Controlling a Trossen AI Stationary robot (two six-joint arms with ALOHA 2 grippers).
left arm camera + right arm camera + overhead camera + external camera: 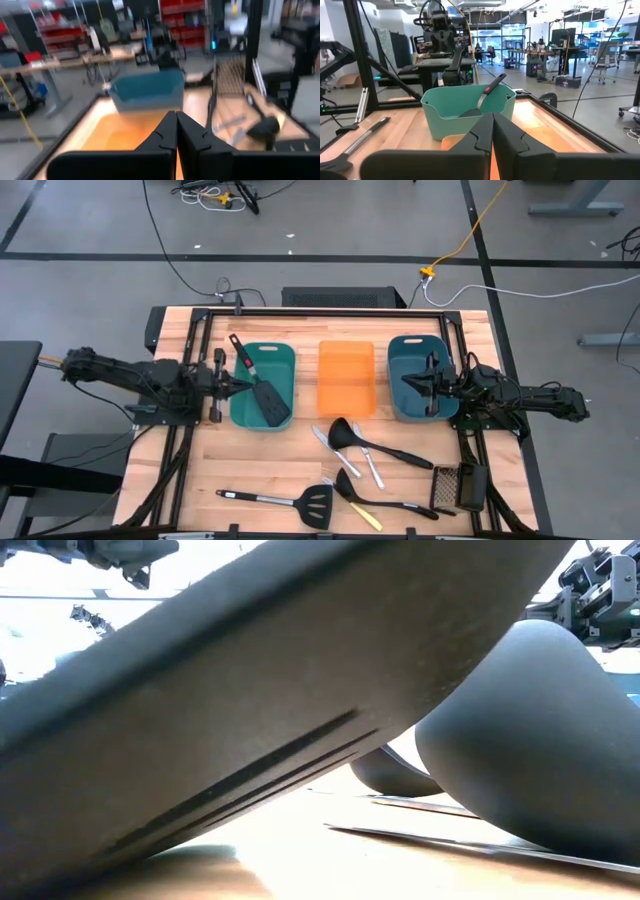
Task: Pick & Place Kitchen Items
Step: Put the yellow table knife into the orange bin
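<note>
A black slotted spatula point(262, 387) lies in the left teal tub point(285, 355), its blade on the tub floor and its handle point(489, 91) leaning over the far rim. Near the table's front lie a black ladle point(345, 434), a second black spoon point(351, 486), another slotted spatula point(310, 502), silver knives point(328, 442) and a yellow knife point(366, 516). My left gripper point(230, 387) hovers shut at the left tub's left wall. My right gripper point(408, 383) is shut over the right teal tub point(412, 350). Both point toward the table's middle.
An orange tray point(346, 370) sits between the two tubs. A dark mesh grater point(449, 487) stands near the table's front right corner. In the low view a spatula blade point(250, 710) and a ladle bowl point(540, 740) right before the camera block most of the table.
</note>
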